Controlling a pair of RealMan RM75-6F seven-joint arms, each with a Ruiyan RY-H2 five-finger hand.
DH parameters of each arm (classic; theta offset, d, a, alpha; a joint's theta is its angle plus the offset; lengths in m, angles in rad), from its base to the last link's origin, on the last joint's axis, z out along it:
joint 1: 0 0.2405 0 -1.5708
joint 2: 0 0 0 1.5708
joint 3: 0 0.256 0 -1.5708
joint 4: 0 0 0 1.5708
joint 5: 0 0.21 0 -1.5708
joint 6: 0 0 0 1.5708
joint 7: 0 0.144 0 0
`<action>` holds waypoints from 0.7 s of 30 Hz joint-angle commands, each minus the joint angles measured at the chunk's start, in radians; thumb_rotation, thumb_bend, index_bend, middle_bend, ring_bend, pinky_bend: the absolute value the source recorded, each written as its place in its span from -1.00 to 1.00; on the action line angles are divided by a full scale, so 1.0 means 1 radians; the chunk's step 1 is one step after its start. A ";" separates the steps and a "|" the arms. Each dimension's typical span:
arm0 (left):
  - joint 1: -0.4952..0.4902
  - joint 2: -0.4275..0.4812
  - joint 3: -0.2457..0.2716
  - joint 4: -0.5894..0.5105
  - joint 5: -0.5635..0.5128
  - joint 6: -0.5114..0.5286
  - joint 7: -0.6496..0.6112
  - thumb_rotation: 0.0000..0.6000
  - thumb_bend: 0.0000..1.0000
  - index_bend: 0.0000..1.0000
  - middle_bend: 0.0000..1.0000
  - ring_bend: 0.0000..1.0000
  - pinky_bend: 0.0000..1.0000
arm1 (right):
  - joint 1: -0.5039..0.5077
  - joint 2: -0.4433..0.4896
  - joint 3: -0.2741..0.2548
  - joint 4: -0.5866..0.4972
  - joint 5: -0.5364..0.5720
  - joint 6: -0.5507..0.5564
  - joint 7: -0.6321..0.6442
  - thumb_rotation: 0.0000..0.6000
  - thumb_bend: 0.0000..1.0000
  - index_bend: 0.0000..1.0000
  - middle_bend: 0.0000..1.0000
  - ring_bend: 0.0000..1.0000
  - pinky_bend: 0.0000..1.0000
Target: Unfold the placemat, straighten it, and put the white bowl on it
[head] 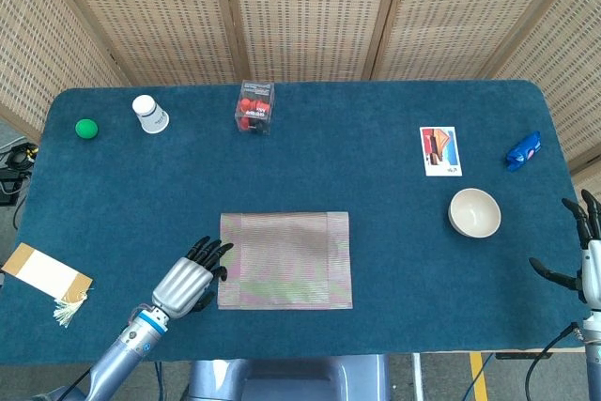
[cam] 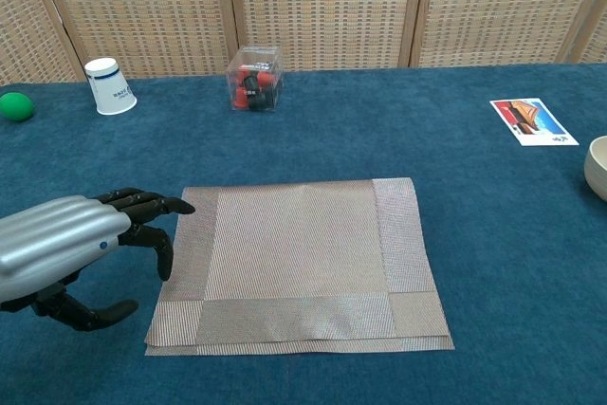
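Placemat [head: 285, 260] sits folded mid-table, so the empty, spread left hand [head: 188, 281] hovers at its 9 o'clock edge, probably to lift it, with the white bowl [head: 474, 212] waiting at 3 o'clock by the idle, open-fingered right hand [head: 587, 260].

One placemat [head: 285, 260], one bowl [head: 474, 212]

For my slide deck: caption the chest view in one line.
Left hand, fingers apart, reaches the left edge of the folded placemat; the white bowl waits at far right.
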State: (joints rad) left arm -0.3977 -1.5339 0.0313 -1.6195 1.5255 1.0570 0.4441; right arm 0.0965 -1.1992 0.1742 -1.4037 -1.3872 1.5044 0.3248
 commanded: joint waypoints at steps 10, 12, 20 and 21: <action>0.007 -0.044 0.045 0.051 -0.003 -0.001 0.015 1.00 -0.18 -0.06 -1.00 -1.00 -1.00 | -0.003 0.001 0.005 -0.002 0.001 -0.007 0.016 1.00 -0.55 -0.65 -1.00 -1.00 -1.00; 0.008 -0.048 0.048 0.057 -0.003 0.001 0.014 1.00 -0.18 -0.06 -1.00 -1.00 -1.00 | -0.003 0.001 0.005 -0.002 0.000 -0.008 0.018 1.00 -0.55 -0.65 -1.00 -1.00 -1.00; 0.006 -0.062 0.055 0.075 0.000 0.005 0.021 1.00 -0.18 -0.07 -1.00 -1.00 -1.00 | -0.004 0.002 0.008 -0.003 0.003 -0.015 0.029 1.00 -0.55 -0.65 -1.00 -1.00 -1.00; 0.005 -0.067 0.055 0.078 -0.001 0.004 0.024 1.00 -0.18 -0.07 -1.00 -1.00 -1.00 | -0.004 0.004 0.009 -0.004 0.004 -0.015 0.033 1.00 -0.55 -0.65 -1.00 -1.00 -1.00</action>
State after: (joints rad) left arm -0.3919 -1.5982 0.0863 -1.5443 1.5244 1.0613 0.4659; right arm 0.0926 -1.1963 0.1824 -1.4068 -1.3838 1.4894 0.3563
